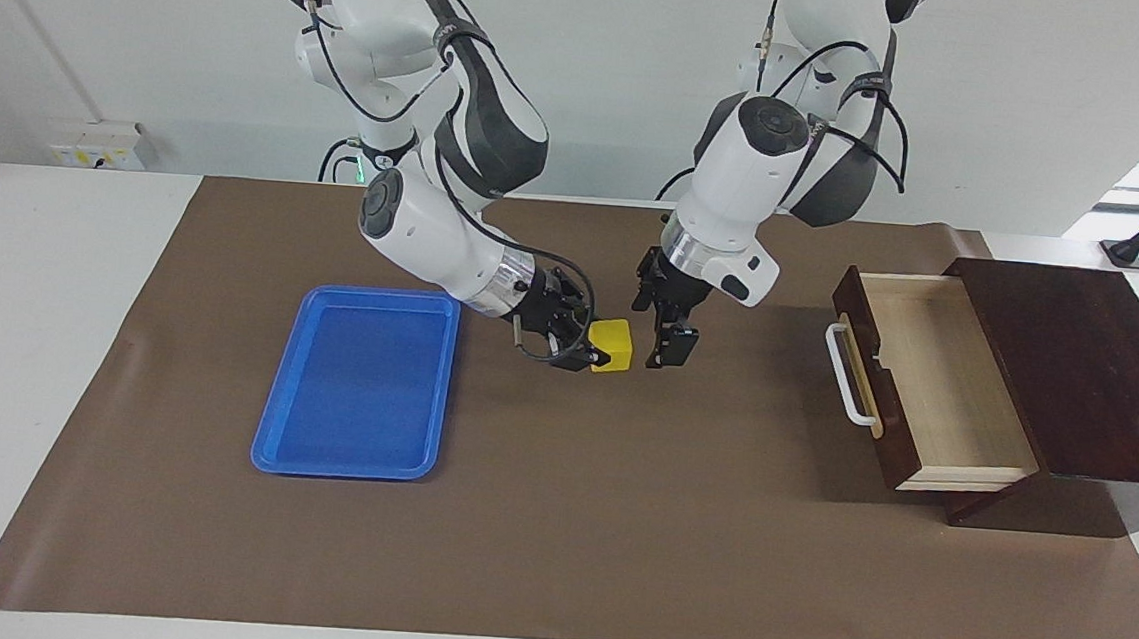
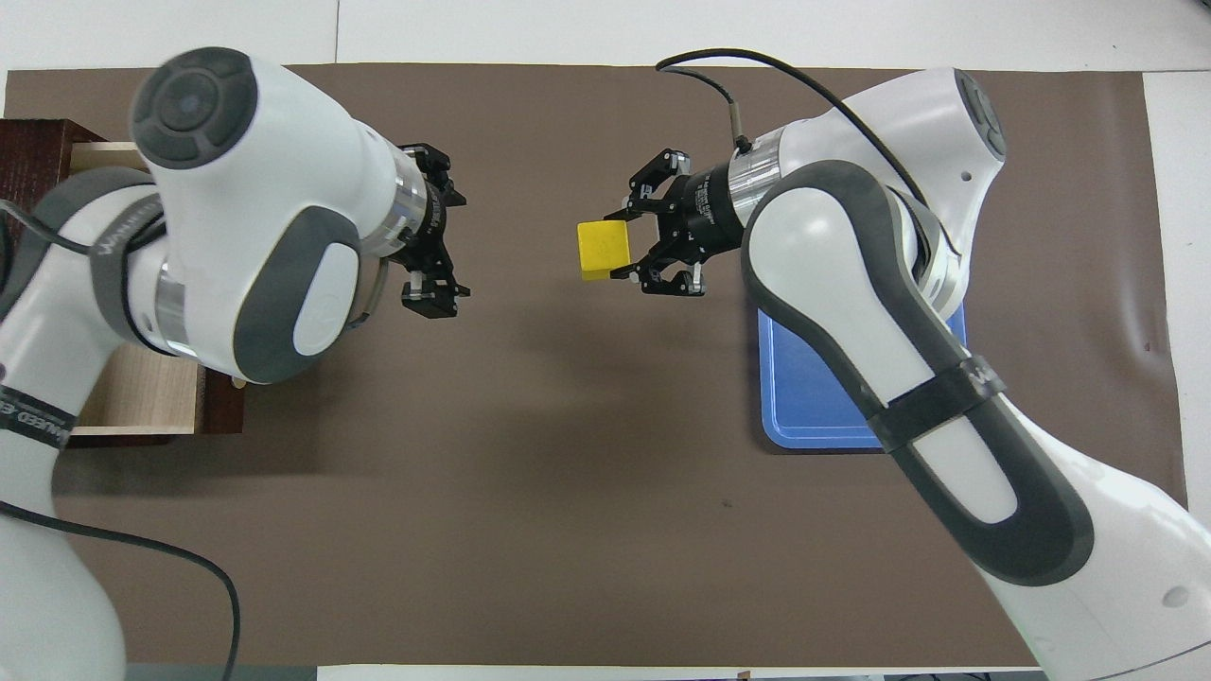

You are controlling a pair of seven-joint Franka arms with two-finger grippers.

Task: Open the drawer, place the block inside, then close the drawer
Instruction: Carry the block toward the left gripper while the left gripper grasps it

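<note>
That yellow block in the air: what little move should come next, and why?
Probably the left gripper edges in to take the block, since the right gripper holds it up beside those open jaws over the mat, while the drawer already stands open.
</note>
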